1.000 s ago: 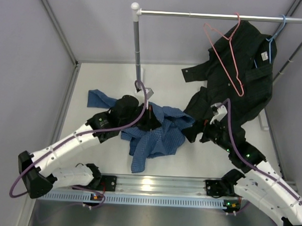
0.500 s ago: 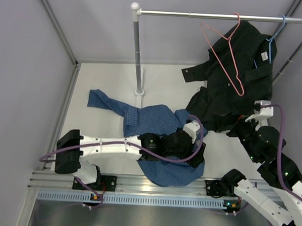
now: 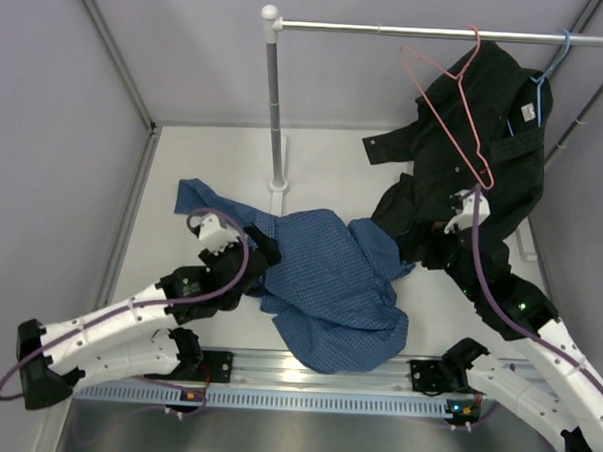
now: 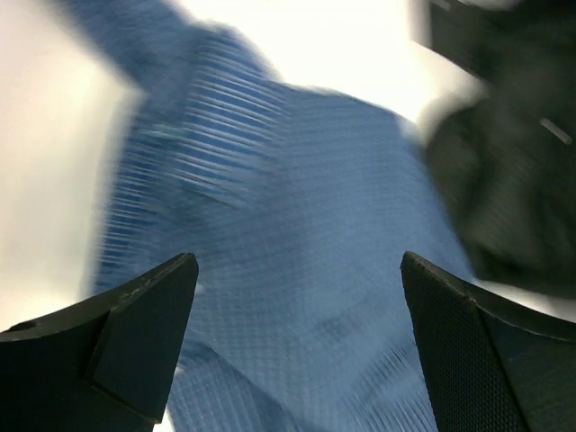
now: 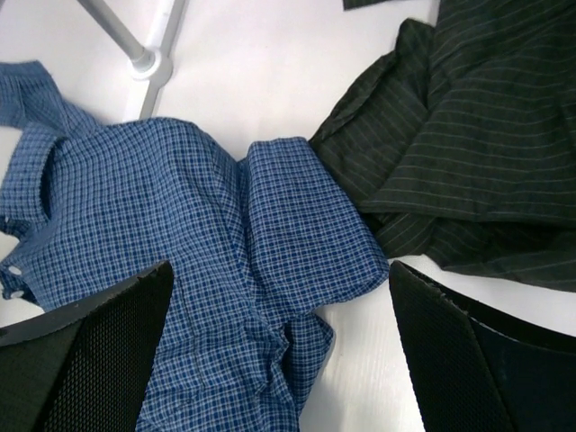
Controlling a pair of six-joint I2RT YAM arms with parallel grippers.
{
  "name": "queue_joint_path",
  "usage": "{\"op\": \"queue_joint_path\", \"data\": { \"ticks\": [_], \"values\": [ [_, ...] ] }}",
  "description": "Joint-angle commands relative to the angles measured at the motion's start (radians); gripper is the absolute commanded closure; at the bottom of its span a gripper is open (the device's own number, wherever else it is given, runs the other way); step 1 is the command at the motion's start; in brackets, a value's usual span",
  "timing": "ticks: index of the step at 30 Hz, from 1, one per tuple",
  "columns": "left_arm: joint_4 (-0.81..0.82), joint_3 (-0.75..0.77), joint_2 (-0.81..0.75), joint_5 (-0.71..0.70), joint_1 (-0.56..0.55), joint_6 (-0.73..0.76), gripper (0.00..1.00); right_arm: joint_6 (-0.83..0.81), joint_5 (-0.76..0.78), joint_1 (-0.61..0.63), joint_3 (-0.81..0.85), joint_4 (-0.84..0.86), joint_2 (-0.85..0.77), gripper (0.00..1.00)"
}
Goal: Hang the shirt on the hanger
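Note:
The blue checked shirt (image 3: 329,277) lies spread out on the white table between the two arms, one sleeve reaching left (image 3: 198,196). My left gripper (image 3: 263,252) hovers open at its left edge; in the blurred left wrist view the shirt (image 4: 297,225) fills the space under the left gripper (image 4: 297,263), with nothing between the fingers. My right gripper (image 3: 417,254) is open at the shirt's right side, above a folded edge of the shirt (image 5: 297,225) in the right wrist view, where the right gripper (image 5: 281,270) holds nothing. The pink hanger (image 3: 457,103) hangs bare on the rail.
A black shirt (image 3: 485,154) hangs from a light blue hanger (image 3: 554,57) and drapes onto the table beside my right gripper; it also shows as the black shirt (image 5: 486,126) in the right wrist view. The rail's upright post (image 3: 276,105) stands behind the blue shirt. Grey walls enclose the table.
The left gripper pulled the shirt toward the near edge, spreading it, then opened, let go and swung back to the shirt's left edge. The right arm swung away and returned.

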Motion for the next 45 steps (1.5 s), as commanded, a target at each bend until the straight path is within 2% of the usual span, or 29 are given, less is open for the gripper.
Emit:
{"op": "queue_joint_path", "data": {
  "ticks": [1,3,5,9,11,14,15,18,20,22,24,27,30,34,38,39,45],
  "values": [
    [-0.15,-0.085,0.046,0.197,0.293,-0.19,0.02,-0.005,-0.079,-0.012,-0.023,0.115,0.062,0.01],
    [-0.146,-0.092,0.066,0.268,0.431,-0.177,0.02,-0.002,-0.101,-0.01,-0.031,0.153,0.082,0.01],
    [-0.147,-0.092,0.067,0.311,0.496,-0.192,0.02,0.0,-0.127,-0.012,-0.04,0.172,0.109,0.0],
    [-0.233,-0.12,0.019,0.313,0.574,-0.308,0.05,-0.008,-0.133,-0.012,-0.043,0.173,0.134,0.01],
    [-0.225,-0.147,-0.013,0.337,0.608,-0.307,0.08,-0.014,-0.132,-0.013,-0.045,0.173,0.134,0.0],
    [-0.094,-0.203,-0.018,0.396,0.647,-0.221,0.1,-0.019,-0.133,-0.012,-0.052,0.187,0.131,0.01],
    [0.004,-0.212,-0.016,0.414,0.667,-0.195,0.11,-0.019,-0.144,-0.012,-0.054,0.19,0.134,0.01],
    [0.219,-0.255,-0.018,0.477,0.712,-0.015,0.11,-0.029,-0.183,-0.013,-0.054,0.198,0.151,0.01],
    [0.243,-0.237,-0.001,0.482,0.748,0.0,0.07,-0.043,-0.226,-0.012,-0.054,0.212,0.158,0.01],
    [0.212,-0.176,0.066,0.541,0.846,0.01,0.02,-0.057,-0.286,-0.013,-0.052,0.218,0.174,0.01],
    [0.212,-0.142,0.152,0.61,0.907,0.006,0.02,-0.068,-0.308,-0.012,-0.055,0.224,0.184,0.01],
    [0.212,-0.062,0.264,0.672,0.94,-0.04,0.02,-0.068,-0.314,-0.012,-0.069,0.248,0.192,0.01],
    [0.215,0.015,0.407,0.81,0.954,-0.097,0.03,-0.066,-0.344,-0.012,-0.083,0.262,0.198,0.0],
    [0.293,0.087,0.517,0.858,0.954,0.047,0.05,-0.08,-0.363,-0.012,-0.098,0.267,0.2,0.01],
    [0.374,0.052,0.513,0.861,0.96,0.13,0.05,-0.097,-0.383,-0.012,-0.109,0.268,0.203,0.01],
    [0.444,0.032,0.514,0.873,0.96,0.135,0.04,-0.097,-0.392,-0.012,-0.108,0.27,0.211,0.01],
    [0.574,-0.036,0.647,1.092,0.97,0.069,0.02,-0.091,-0.432,-0.012,-0.106,0.294,0.255,0.01]
  ]
}}
